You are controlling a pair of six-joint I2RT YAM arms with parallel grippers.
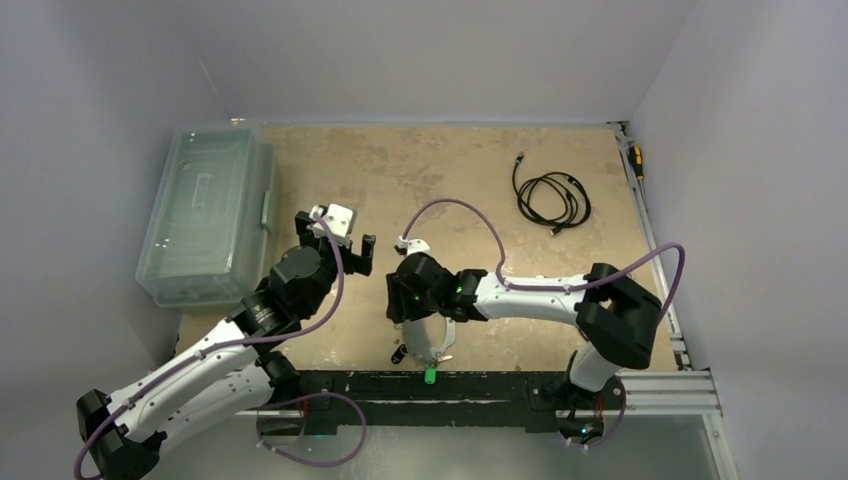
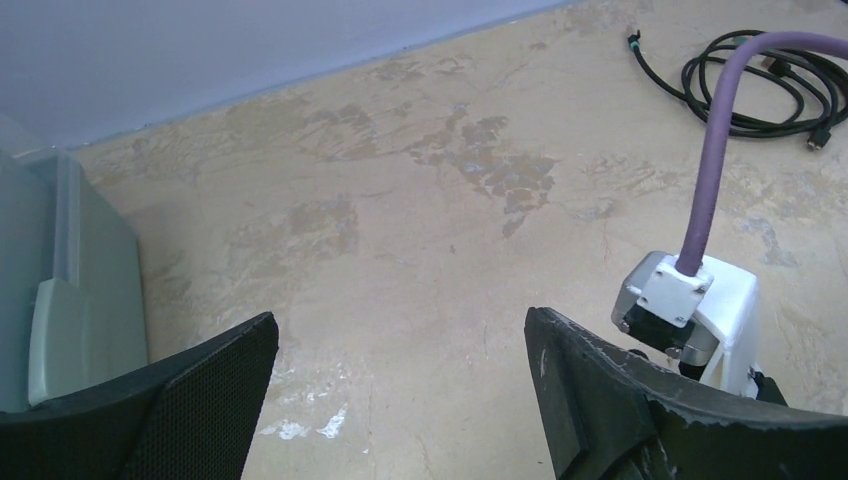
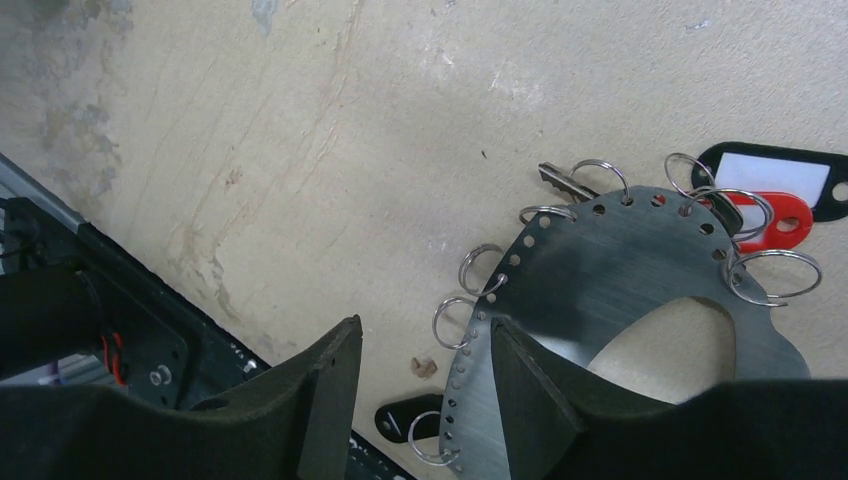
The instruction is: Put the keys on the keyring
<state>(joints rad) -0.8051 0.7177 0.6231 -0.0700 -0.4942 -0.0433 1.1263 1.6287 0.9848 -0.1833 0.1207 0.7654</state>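
R gripper [image 3: 425, 335] sits low at the near edge of the table [image 1: 450, 170], about mid-way along, jaws part-way apart. One finger [image 3: 535, 405] lies over the keyring [image 3: 620, 270]. The other stands clear of its rim w/ bare table showing between, so no clamp that I can see; it's hovering just above the plate. L gripper [image 2: 400, 330] hangs over the mid-left of the table, jaws wide apart, nothing between them.

From the R wrist view the keyring is a flat metal plate w/ a cut-out middle and holes all round the rim, just inside the near edge. The split rings cluster along that rim.

Step, as I read it: R moves in over the plate to grasp it while L waits. Next move prob. calls for R to close on the plate. Fiddly, and the plate mustn't slide.

Count:
- 1 keyring
- 8 split rings [image 3: 480, 268] visible on its rim
- 1 bare key blade
- 2 black tags [image 3: 770, 178], 1 red tag [image 3: 790, 225], 1 green tag; which are hooked on, can't tell
- 1 coiled black cable [image 1: 550, 195] toward the far right corner
- 1 clear lidded bin [image 1: 205, 215] at the left edge
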